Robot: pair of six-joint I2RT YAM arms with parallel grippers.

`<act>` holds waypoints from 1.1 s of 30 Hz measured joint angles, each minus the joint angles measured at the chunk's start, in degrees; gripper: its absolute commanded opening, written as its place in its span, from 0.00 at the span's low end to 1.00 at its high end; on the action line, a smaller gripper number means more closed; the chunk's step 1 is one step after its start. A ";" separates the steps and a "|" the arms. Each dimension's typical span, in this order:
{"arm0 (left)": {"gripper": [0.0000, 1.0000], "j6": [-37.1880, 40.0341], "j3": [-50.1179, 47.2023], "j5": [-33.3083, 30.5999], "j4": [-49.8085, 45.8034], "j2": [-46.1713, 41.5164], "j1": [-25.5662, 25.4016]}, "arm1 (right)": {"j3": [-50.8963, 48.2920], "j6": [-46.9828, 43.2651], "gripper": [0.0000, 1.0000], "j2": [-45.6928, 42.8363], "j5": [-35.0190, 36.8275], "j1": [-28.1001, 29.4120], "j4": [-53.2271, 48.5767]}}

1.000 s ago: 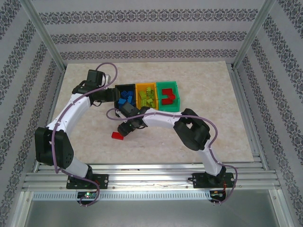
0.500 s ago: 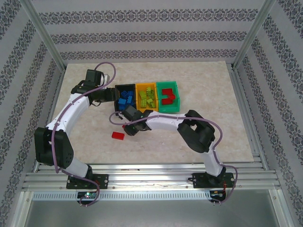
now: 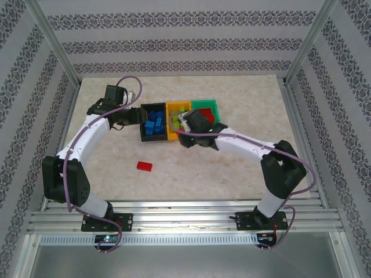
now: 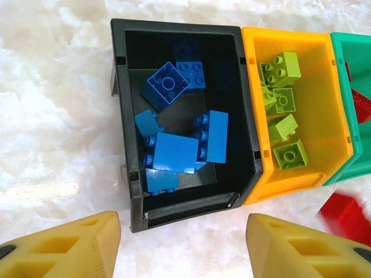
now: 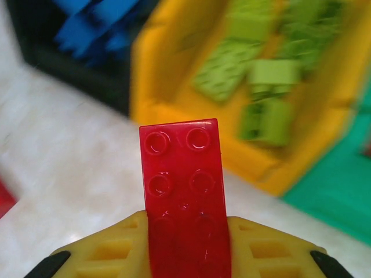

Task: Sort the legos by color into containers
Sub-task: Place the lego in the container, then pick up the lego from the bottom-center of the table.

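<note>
The right pincer [image 5: 186, 240] clamps a red lego plate [image 5: 184, 185] by one end, leaving the free end clear to drop. It hangs before the orange-yellow bin [image 5: 174, 87]; the green bin [image 5: 336, 191] at lower right, which holds reds, is likely its goal. The left pincer [image 4: 182, 249] gapes wide and empty beside the black bin [image 4: 119, 116]. Another red lego [image 3: 145, 166] lies on the table [image 3: 243, 92], centre-left of the overhead frame.

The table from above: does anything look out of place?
A loose red lego lies alone on the table, apart from the bins. The right hand holds a second red lego.
</note>
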 measured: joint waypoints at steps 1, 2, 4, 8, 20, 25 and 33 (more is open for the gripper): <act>0.60 0.00 0.00 0.09 0.00 0.00 0.00 | -0.13 0.46 0.29 -0.02 -0.20 -1.97 0.48; 0.60 0.00 0.00 0.17 0.00 0.00 0.00 | -0.24 0.90 0.29 0.00 -0.50 -4.15 0.96; 0.59 0.00 0.00 0.28 0.00 0.00 0.00 | -0.35 2.01 0.31 0.28 -1.05 -8.33 1.55; 0.60 0.00 0.00 0.48 0.00 0.00 0.00 | 2.01 4.07 0.54 3.30 -2.34 -14.43 2.21; 0.60 0.00 0.00 0.87 0.00 0.00 0.00 | -0.50 4.26 0.60 2.56 -9.33 -10.88 5.46; 0.60 0.00 0.00 1.09 0.00 0.00 0.00 | -2.05 0.02 0.64 0.61 -10.75 0.07 4.90; 0.60 0.00 0.00 -0.44 -0.07 0.15 0.07 | 3.06 -5.88 0.66 9.70 -13.94 14.36 3.74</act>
